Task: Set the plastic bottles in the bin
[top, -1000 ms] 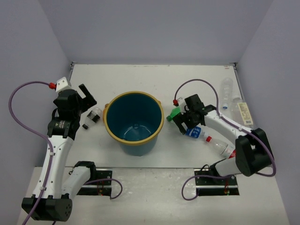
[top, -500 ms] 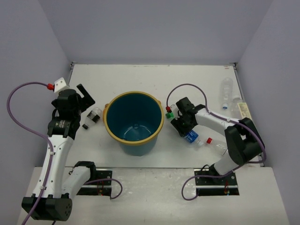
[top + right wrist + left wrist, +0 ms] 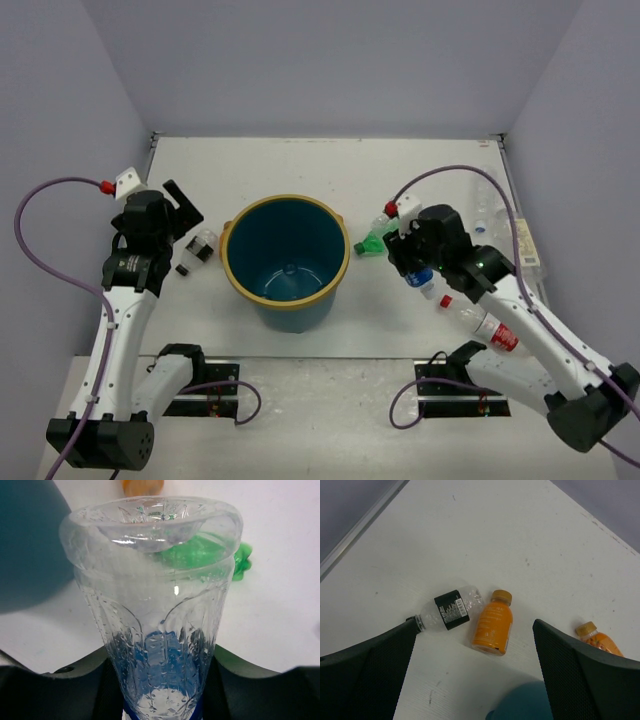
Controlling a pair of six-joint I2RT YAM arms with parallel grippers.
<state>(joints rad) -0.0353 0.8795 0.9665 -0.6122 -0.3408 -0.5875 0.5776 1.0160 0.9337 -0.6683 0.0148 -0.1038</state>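
Note:
The teal bin with a tan rim stands mid-table. My right gripper hangs to its right, shut on a clear blue-labelled bottle. In the right wrist view that bottle fills the frame between the jaws of the gripper, base pointing toward the camera. A green bottle lies just beyond it. My left gripper is open above a dark-labelled clear bottle and an orange bottle, touching neither.
A red-labelled bottle lies under the right arm. Two clear bottles rest by the right wall. A second orange bottle lies near the bin's wall. The rounded end of an orange bottle shows past the green bottle.
The right gripper went from open to shut on the blue-labelled bottle and lifted it, and its arm swung to the right. The left arm has hardly moved.

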